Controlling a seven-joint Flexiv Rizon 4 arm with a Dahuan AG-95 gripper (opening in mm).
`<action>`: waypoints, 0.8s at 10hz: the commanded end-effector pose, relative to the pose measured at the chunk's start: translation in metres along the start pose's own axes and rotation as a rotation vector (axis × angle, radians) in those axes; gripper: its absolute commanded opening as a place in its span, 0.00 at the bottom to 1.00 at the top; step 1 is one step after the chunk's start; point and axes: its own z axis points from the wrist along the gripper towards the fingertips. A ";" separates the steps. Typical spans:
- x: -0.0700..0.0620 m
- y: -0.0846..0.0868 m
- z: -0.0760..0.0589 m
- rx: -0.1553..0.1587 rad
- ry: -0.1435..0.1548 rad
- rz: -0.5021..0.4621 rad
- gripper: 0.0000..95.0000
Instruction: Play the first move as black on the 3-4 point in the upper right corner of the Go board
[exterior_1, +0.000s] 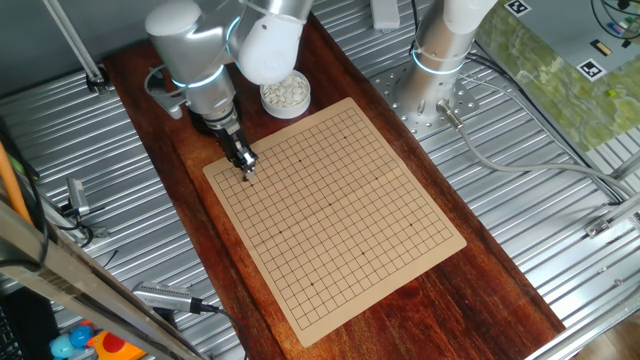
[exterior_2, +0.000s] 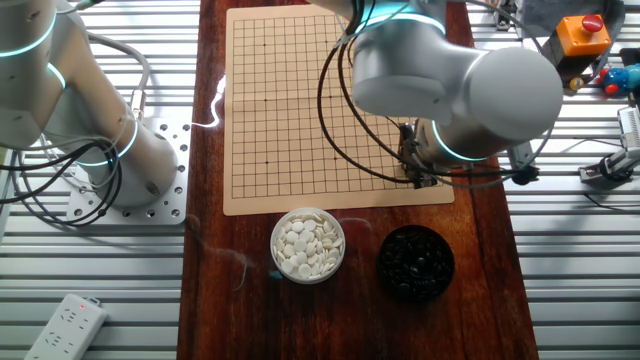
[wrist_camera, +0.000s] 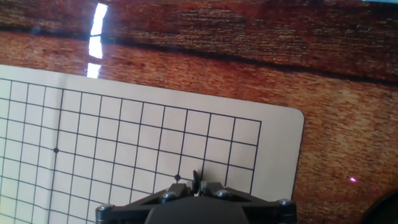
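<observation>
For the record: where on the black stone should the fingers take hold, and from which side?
Across its two flat faces, from straight above. The black stone is tiny, round and glossy, so its flat faces give good purchase; the gripper appears to pinch it that way over the Go board.

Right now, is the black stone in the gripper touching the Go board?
Cannot tell. In the hand view the black stone sits between the gripper fingertips over the Go board, no visible gap.
</observation>
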 end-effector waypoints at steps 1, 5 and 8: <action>-0.001 0.000 0.001 0.009 -0.006 0.002 0.00; -0.001 -0.001 0.001 0.014 -0.013 -0.011 0.20; -0.003 -0.001 -0.001 0.013 -0.013 -0.019 0.20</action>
